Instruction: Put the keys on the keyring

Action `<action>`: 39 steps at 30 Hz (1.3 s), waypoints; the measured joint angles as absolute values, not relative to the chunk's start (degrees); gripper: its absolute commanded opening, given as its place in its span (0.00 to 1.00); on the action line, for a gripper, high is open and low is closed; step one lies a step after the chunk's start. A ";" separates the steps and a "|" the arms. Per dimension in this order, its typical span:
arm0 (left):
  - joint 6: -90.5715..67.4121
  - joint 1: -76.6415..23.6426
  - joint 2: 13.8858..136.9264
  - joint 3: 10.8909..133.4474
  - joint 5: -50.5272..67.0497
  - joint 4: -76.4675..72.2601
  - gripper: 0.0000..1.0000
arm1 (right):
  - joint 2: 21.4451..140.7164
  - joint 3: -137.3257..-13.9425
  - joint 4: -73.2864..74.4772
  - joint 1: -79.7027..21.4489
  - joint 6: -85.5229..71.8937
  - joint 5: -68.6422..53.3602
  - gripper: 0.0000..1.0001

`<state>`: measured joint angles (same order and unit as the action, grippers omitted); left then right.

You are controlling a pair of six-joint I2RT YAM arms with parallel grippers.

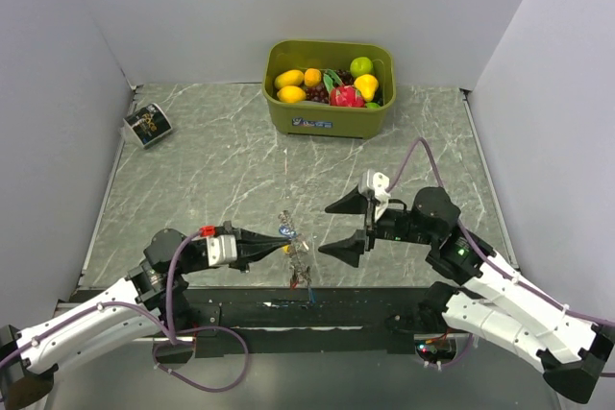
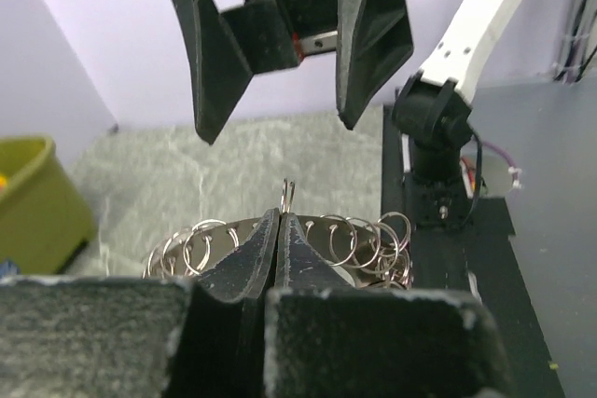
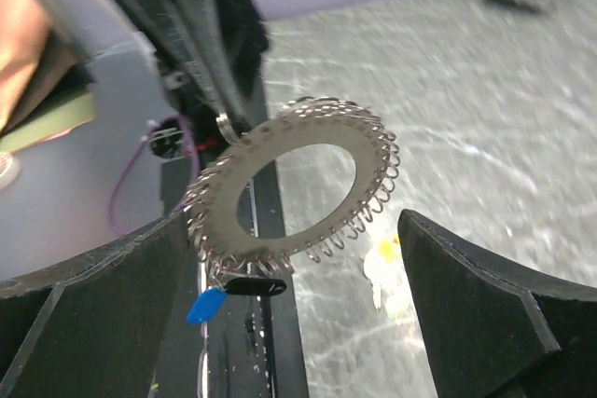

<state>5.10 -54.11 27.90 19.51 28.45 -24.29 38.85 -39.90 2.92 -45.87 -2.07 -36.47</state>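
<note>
Steel keyring (image 3: 224,207), one item: a flat band fringed with small wire loops, held in the air above the near table edge, between your two arms. Left claw (image 2: 283,216): pressed together, pinching the ring by its rim, so the ring stood tilted with its broad face toward your right arm. Right claw (image 1: 332,228): spread wide, holding nothing, aimed leftward at the ring and stopping just short of it. In the right wrist view the ring sat squarely in the gap between the two fingers. Blue key (image 3: 205,307) and black key (image 3: 256,286): both hung from the ring's low edge, on the side nearer the arm bases. Governing relation: the ring lay straight ahead of your right claw, hole facing it, while your left arm was taken up with holding. You therefore had the right arm as the free one for fetching, and any further key would probably have had to reach a loop on the ring's far rim, away from the pinch
</note>
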 measured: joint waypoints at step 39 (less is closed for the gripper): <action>4.03 -54.11 6.96 26.26 8.27 9.26 0.01 | 90.80 -55.59 13.54 -48.99 -11.11 -7.38 0.48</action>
